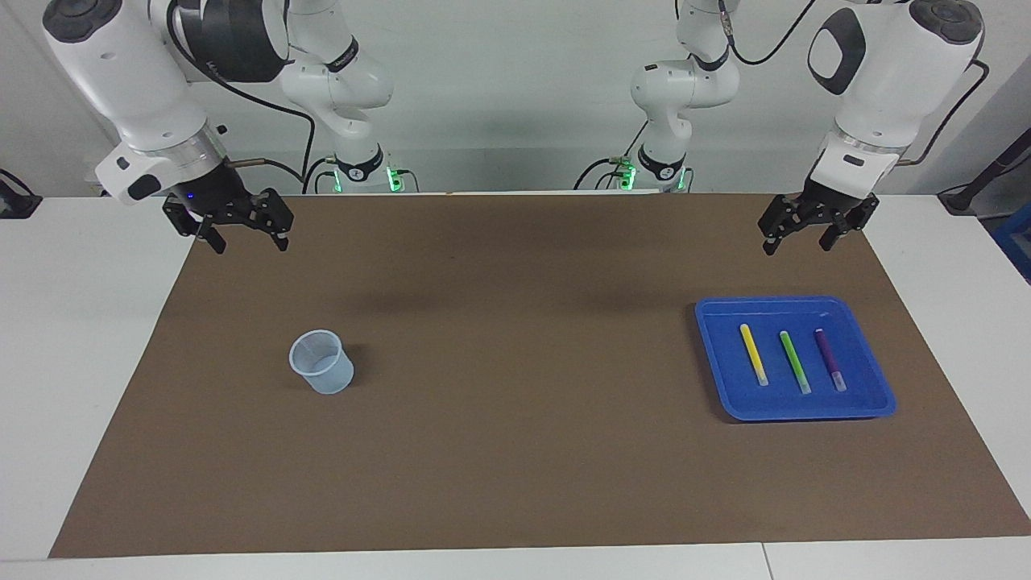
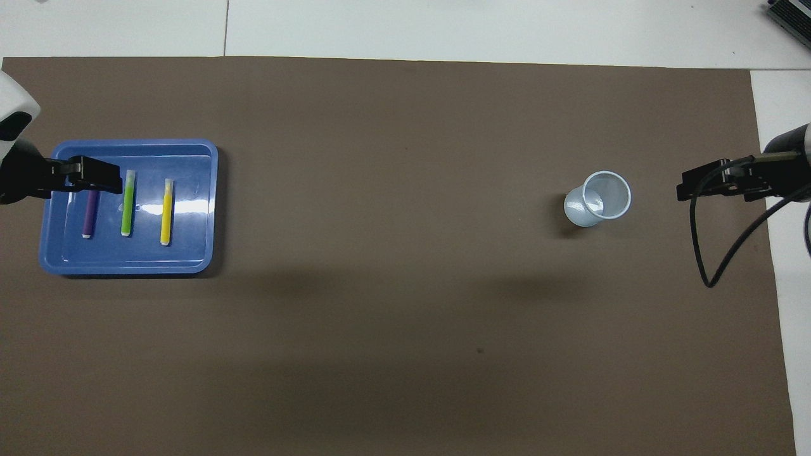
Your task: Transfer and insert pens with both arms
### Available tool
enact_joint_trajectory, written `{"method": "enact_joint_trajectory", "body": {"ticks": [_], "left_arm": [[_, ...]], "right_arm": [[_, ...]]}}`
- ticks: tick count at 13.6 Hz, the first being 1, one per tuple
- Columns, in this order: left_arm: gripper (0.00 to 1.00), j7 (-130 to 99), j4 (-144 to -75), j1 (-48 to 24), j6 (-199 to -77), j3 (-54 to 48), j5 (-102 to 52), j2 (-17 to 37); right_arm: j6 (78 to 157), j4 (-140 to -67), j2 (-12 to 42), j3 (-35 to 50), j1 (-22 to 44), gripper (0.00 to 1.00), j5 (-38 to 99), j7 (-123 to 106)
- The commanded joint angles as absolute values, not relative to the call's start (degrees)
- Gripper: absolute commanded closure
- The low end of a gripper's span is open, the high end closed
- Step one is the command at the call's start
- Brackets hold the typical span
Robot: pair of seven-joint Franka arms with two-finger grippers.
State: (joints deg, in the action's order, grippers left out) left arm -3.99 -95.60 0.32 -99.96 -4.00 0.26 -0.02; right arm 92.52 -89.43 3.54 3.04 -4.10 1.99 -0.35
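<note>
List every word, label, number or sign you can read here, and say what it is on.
None can be read.
Right arm: a faint mark on its dark band, too blurred to read.
Pens, tray, cup: no print shows.

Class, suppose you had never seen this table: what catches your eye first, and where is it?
A bright blue tray at the left arm's end of the brown mat holds the yellow pen, green pen and purple pen side by side. A clear plastic cup stands alone toward the right arm's end.
</note>
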Motion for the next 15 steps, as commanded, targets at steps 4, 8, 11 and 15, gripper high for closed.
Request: {"method": "enact_joint_trajectory", "body": {"ticks": [4,8,11,15], "left_arm": [[0.0,-4.6,-96.4,0.0,-100.7,-3.7,0.1,-0.5],[0.0,-4.4,-96.5,0.1,-100.5,-3.6,0.2,-0.9],[0.0,-4.3,-96.3,0.3,-99.9,-3.5,0.2,-1.3],[0.0,-4.3,-97.0,1.1,-98.5,-3.1,0.2,-2.1]], "right_arm": [[93.5,-91.3,2.0,3.4,-4.4,0.0,0.8,-1.2],[93.5,-91.3,2.0,3.4,-4.4,0.0,0.8,-1.2],[93.5,-91.3,2.0,3.4,-4.4,0.0,0.8,-1.2],[93.5,-91.3,2.1,3.4,-4.4,0.0,0.8,-1.2]]}}
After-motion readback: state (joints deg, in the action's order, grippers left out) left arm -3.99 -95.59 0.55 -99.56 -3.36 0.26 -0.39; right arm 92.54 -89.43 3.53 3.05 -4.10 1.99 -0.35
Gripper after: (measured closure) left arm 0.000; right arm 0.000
